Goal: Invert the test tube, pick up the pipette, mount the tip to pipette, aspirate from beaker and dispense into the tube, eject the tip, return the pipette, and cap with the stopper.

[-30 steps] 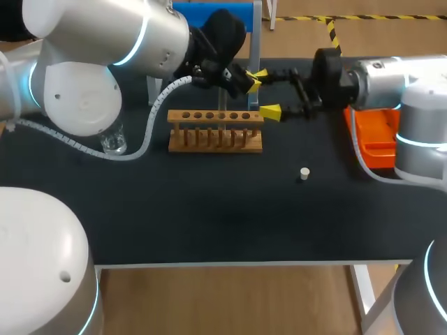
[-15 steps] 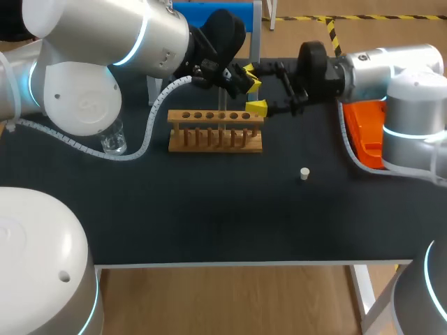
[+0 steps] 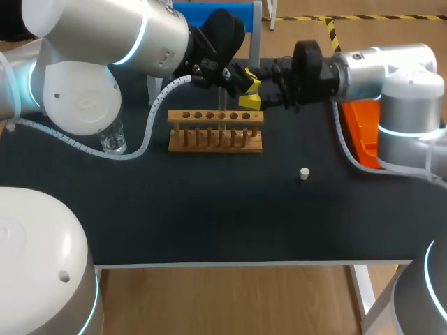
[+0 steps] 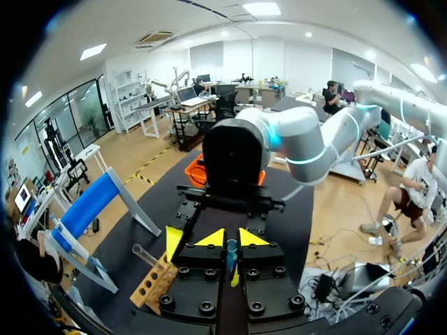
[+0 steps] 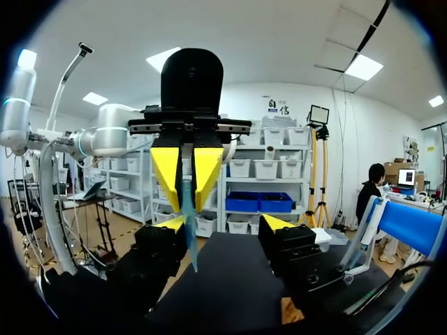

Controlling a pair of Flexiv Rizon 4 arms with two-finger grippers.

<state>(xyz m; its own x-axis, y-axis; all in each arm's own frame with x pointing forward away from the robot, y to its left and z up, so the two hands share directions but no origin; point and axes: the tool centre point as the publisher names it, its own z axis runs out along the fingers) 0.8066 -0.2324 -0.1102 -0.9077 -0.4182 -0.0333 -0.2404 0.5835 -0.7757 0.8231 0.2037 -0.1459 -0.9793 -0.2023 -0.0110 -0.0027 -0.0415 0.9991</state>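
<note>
Right wrist view is showing the right gripper (image 5: pixel 223 225) standing partly open with the test tube (image 5: pixel 189 234) lying between its fingers, nearer one finger than the other. The left gripper (image 5: pixel 188 171) is pinching one end of the tube, over the far side of the wooden rack (image 3: pixel 215 130). For a clean handover before turning the tube, the right gripper is probably needing to be centring on the glass and closing gently before the left is letting go, since squeezing off-centre is risking knocking or cracking it.
</note>
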